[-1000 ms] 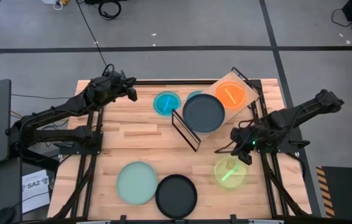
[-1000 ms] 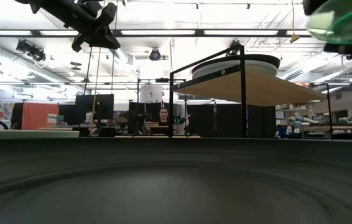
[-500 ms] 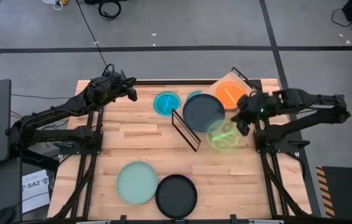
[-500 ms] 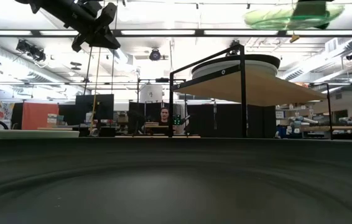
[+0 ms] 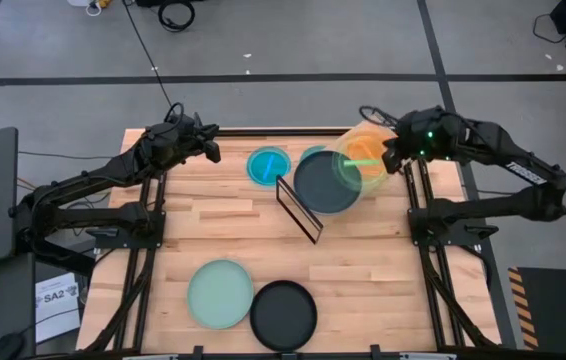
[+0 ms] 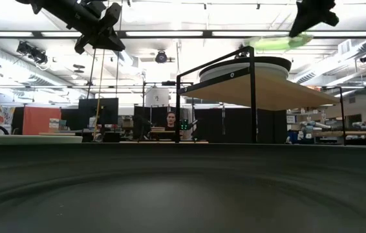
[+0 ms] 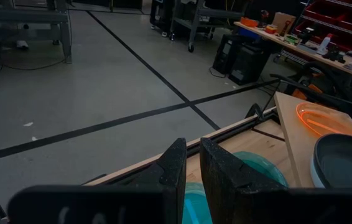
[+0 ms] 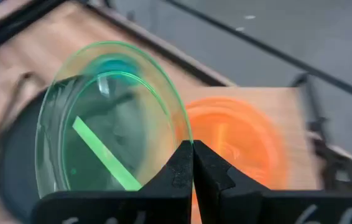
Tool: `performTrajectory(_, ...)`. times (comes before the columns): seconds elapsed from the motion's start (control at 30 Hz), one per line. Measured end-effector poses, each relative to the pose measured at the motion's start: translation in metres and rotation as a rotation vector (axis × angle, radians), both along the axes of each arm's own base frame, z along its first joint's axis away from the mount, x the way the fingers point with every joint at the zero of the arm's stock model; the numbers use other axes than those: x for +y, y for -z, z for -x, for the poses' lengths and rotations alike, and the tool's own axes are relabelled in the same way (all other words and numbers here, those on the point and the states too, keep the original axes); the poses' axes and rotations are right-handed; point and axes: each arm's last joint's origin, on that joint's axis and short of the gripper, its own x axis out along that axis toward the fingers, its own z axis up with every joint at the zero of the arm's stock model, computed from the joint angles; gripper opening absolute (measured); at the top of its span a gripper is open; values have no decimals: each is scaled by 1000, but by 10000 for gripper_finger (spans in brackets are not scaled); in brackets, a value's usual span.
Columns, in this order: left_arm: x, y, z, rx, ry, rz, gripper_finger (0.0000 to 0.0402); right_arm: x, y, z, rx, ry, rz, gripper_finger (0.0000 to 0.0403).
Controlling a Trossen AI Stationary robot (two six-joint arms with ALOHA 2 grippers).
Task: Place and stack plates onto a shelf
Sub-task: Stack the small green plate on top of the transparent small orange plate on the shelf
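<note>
Lime green plate (image 5: 355, 160) up over the shelf (image 5: 400, 166) from above, pinched at its rim by the right gripper (image 5: 391, 158) — orange plate (image 5: 375, 142) and black plate (image 5: 325, 182) beneath. Low view: hanging above the shelf top. Left wrist: left gripper (image 7: 191, 163) near-closed, empty — over the teal plate (image 7: 194, 202). Right wrist: fingers clamped on the green rim.

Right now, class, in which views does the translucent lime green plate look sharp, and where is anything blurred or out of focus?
High view: the translucent lime green plastic plate is fairly sharp, held above the light wooden shelf. Low view: it smears into a pale streak, and the near foreground is an out-of-focus dark blur. Right wrist view: its rim is crisp at the right end effector, while the orange plate behind is soft.
</note>
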Motion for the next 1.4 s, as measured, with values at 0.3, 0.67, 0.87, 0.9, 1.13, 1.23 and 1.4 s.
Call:
performTrajectory(0.3,0,0,0,0,0,0,52,-26,0,17,42,191,33,9)
performTrajectory(0.67,0,0,0,0,0,0,52,-40,4,33,75,339,-17,9)
performTrajectory(0.87,0,0,0,0,0,0,52,-45,6,34,88,359,-45,9)
performTrajectory(0.9,0,0,0,0,0,0,52,-46,7,33,94,362,-50,9)
performTrajectory(1.13,0,0,0,0,0,0,52,-56,15,25,153,365,-97,9)
performTrajectory(1.23,0,0,0,0,0,0,52,-61,18,20,173,366,-110,9)
performTrajectory(1.4,0,0,0,1,0,0,52,-71,25,12,214,369,-135,9)
